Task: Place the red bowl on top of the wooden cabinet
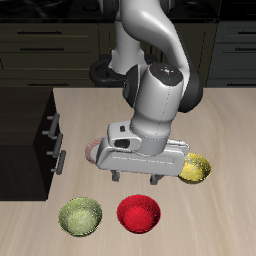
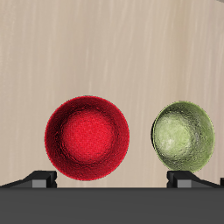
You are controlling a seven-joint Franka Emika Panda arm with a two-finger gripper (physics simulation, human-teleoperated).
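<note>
The red bowl sits on the counter near its front edge, just in front of and below the gripper. The gripper hangs above and behind it, open and holding nothing. In the exterior view the bowl is at 6 o'clock from the gripper, so I think a move forward and down comes next. A yellow-green bowl lies beside it at 9 o'clock. The cabinet stands farther off, at about 10 o'clock.
</note>
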